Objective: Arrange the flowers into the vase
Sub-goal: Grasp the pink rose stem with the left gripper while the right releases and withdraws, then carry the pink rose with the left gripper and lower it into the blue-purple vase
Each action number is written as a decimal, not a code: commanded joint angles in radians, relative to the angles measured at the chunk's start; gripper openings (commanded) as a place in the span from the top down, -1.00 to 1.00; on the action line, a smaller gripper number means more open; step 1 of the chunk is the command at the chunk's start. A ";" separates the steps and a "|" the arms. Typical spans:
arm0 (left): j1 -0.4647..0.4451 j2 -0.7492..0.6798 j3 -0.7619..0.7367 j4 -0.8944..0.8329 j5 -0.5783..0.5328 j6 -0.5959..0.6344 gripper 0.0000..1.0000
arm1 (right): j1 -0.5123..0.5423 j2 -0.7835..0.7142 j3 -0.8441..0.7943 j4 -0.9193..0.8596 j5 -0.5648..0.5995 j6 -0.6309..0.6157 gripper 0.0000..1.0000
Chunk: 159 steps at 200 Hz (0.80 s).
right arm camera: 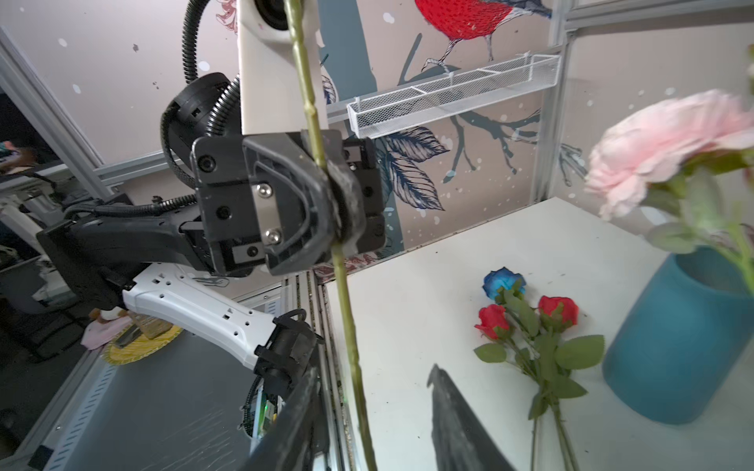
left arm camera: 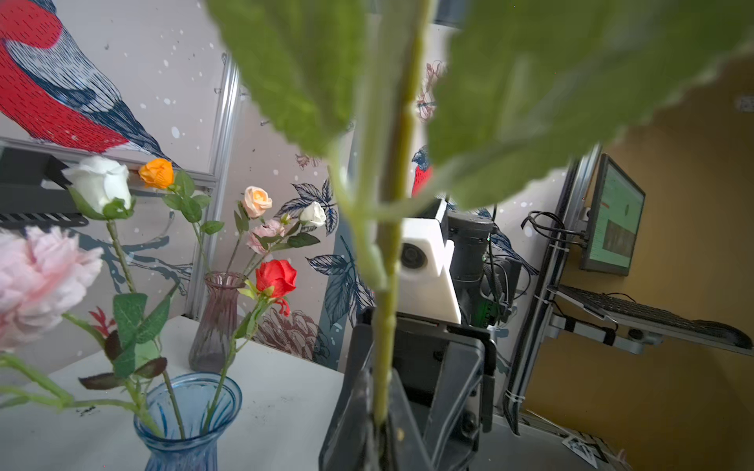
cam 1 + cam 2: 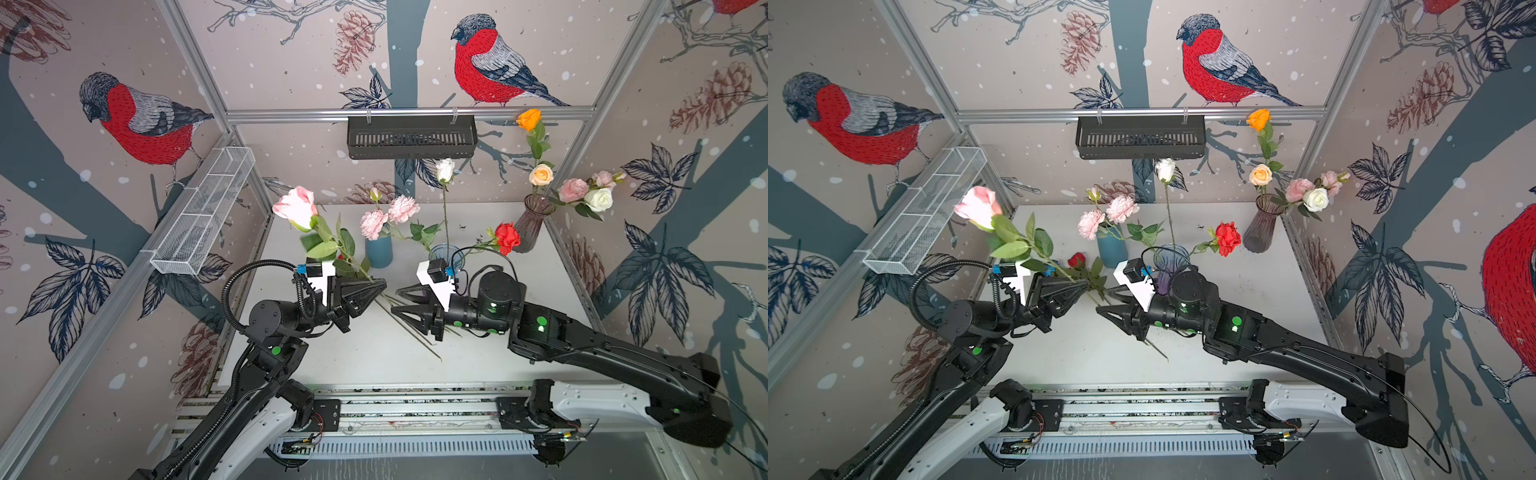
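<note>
A teal cylindrical vase (image 3: 379, 251) of pink carnations, a clear blue glass vase (image 2: 189, 412) with a white and a red rose, and a smoky purple glass vase (image 3: 532, 224) of roses stand on the white surface (image 3: 548, 278). Loose blue and red roses (image 1: 530, 318) lie just beside the teal one. The left hand (image 3: 378, 287) reaches toward the middle, pinching the stem of a pink long-stemmed rose (image 3: 297, 206), which tilts up and left. The right hand (image 3: 399, 299) faces it, fingers spread either side of the lower stem.
</note>
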 commanded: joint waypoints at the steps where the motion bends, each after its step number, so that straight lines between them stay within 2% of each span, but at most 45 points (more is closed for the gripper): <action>1: -0.003 0.009 0.060 -0.094 -0.034 0.098 1.00 | 0.001 -0.059 -0.005 -0.066 0.128 -0.013 0.09; 31: -0.004 0.126 0.238 -0.216 -0.010 0.206 1.00 | -0.016 -0.222 -0.073 -0.183 0.403 0.031 0.08; 49: -0.016 0.237 0.384 -0.278 0.003 0.265 1.00 | -0.031 -0.357 -0.137 -0.234 0.495 0.061 0.08; 66: -0.059 0.353 0.523 -0.321 -0.033 0.330 1.00 | -0.041 -0.492 -0.194 -0.268 0.557 0.098 0.05; 92: -0.196 0.525 0.729 -0.488 -0.245 0.535 1.00 | -0.042 -0.666 -0.253 -0.329 0.637 0.164 0.08; 115: -0.309 0.705 0.956 -0.668 -0.438 0.682 1.00 | -0.041 -0.761 -0.282 -0.391 0.681 0.182 0.08; 140: -0.381 0.843 1.080 -0.737 -0.572 0.773 1.00 | -0.041 -0.814 -0.289 -0.443 0.707 0.173 0.07; 159: -0.401 0.923 1.153 -0.783 -0.616 0.794 1.00 | -0.037 -0.841 -0.290 -0.465 0.729 0.154 0.05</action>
